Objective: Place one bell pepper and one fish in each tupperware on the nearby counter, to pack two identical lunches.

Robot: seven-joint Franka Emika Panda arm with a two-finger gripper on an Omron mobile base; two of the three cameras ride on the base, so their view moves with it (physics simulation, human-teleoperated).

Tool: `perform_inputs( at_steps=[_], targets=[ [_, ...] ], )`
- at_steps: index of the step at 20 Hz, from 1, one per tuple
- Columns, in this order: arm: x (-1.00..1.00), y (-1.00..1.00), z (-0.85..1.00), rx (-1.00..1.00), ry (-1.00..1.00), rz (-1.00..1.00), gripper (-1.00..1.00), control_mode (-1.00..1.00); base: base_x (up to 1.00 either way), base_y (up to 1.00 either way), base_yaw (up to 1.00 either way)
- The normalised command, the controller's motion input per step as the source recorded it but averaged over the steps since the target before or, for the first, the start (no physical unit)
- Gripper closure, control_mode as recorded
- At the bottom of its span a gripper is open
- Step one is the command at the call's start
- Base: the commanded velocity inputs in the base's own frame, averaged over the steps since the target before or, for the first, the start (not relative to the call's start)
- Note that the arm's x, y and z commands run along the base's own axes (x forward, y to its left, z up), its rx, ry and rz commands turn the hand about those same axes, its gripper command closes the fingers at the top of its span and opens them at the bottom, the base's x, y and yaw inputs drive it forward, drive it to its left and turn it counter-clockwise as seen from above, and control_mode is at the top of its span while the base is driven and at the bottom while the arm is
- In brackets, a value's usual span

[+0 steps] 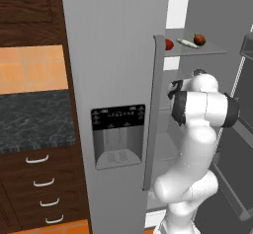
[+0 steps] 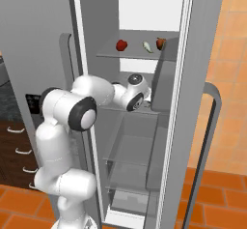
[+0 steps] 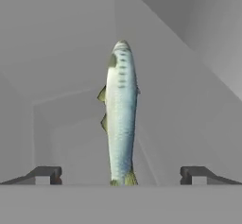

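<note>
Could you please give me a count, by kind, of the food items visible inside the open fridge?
Bell peppers: 2, red, on the upper shelf.
Fish: 2, one on that shelf, one lying between the open pincer's tips.
Total: 4.

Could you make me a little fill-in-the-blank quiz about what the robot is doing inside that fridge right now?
1. In the hand view, the thing lying between the two fingertips of the gripper is a ____.
2. The gripper's jaws are ____, not closed on anything.
3. On the upper fridge shelf, a second fish lies between two red ____.
4. The fridge door stands ____.

Missing words: fish; open; peppers; open
</note>
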Motion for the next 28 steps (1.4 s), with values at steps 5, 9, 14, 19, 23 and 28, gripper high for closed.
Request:
perform_inputs(
  at_steps=[5, 9, 14, 19, 23, 28],
  targets=[
    [0.58, -0.23, -0.23, 0.0, 0.0, 0.03, -1.0, -1.0, 0.0, 0.0, 0.0],
    [0.56, -0.11, -0.27, 0.0, 0.0, 0.02, -1.0, -1.0, 0.0, 0.0, 0.0],
    [0.2, 0.07, -0.64, 0.0, 0.04, 0.0, 1.0, -1.0, 0.0, 0.0, 0.0],
    [-0.17, 0.46, -0.62, -0.01, 0.04, 0.0, 1.0, -1.0, 0.0, 0.0, 0.0],
    [-0.9, 0.54, 0.0, 0.0, 0.0, 0.0, 1.0, -1.0, 0.0, 0.0, 0.0],
    [-1.0, 0.35, 0.19, 0.0, 0.0, 0.03, 1.0, -1.0, 0.0, 0.0, 0.0]
  ],
)
